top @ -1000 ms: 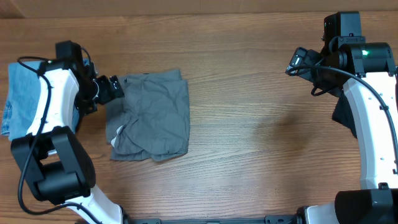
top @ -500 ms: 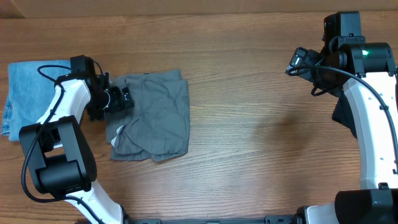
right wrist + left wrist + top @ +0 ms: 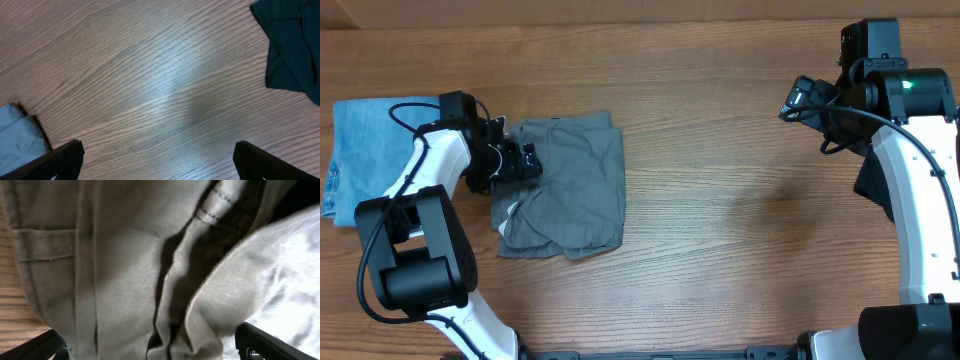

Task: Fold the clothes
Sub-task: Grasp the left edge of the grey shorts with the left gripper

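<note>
Grey clothes (image 3: 570,190), rumpled near-square heap of thin soft cloth, lie just right of blue denim piece (image 3: 365,140). Left gripper (image 3: 525,160) between them, over clothes' denim-side edge, jaws spread wide, gripping nothing. Right gripper (image 3: 795,100) far right of denim, wide open, empty. Left gripper nearer.

Right tool (image 3: 157,161) hangs wide above table (image 3: 150,75) near black garment (image 3: 292,45).

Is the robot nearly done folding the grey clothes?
Not nearly. Done so far: the grey garment lies in a rough, wrinkly bundle with uneven edges. In hand: the left pincer is open at its left edge, gripping nothing yet; the right pincer hangs open over bare table. Left: grabbing, smoothing and folding it neatly.
</note>
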